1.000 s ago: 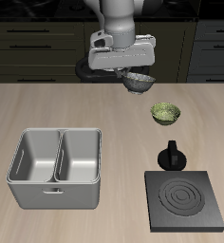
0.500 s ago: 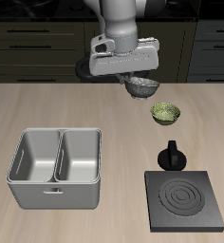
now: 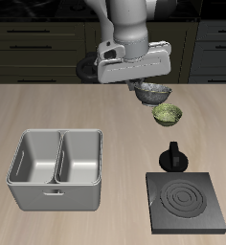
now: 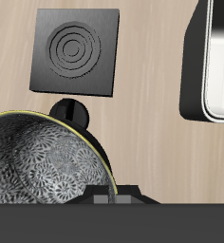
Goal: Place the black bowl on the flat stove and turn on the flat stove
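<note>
1. Wrist view: small round black bowl (image 4: 43,176) shows a shiny grey-white speckled inside; the pincer (image 4: 104,196) is clenched on its rim.
2. Exterior view: the bowl (image 3: 151,93) hangs above the wooden worktop (image 3: 48,110), just beside the olive-green bowl (image 3: 167,114).
3. Flat square dark stove (image 3: 187,202) with ring marks lies nearer the worktop's front edge, its black round knob (image 3: 172,157) just behind it.

Counted: one black bowl (image 3: 151,93), one olive-green bowl (image 3: 167,115), one flat stove (image 3: 189,201), one two-compartment metal tray (image 3: 56,168).
</note>
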You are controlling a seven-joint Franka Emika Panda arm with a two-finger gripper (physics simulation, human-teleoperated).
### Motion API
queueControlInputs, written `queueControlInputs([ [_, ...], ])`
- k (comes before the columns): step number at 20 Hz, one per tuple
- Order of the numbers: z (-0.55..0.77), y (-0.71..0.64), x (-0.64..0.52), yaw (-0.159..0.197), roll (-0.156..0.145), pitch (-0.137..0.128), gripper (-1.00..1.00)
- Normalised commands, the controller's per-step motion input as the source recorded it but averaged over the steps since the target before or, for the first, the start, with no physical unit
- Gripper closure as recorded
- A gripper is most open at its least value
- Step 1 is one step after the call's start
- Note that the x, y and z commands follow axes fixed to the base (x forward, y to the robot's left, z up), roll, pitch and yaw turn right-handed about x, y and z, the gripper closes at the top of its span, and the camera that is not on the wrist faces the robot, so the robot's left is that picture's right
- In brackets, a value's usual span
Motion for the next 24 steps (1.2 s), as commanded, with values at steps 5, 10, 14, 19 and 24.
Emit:
queueControlInputs([
  [5, 0.15, 0.2, 0.39, 0.02, 0.025, 0.002, 1.0],
  [10, 0.03, 0.17, 0.37, 0.018, 0.006, 0.012, 1.0],
  [14, -0.01, 0.02, 0.32, 0.01, -0.026, 0.025, 1.0],
  [19, 0.04, 0.03, 0.38, 0.03, -0.068, 0.011, 1.0],
  [24, 0.01, 0.04, 0.29, 0.035, -0.054, 0.002, 1.0],
])
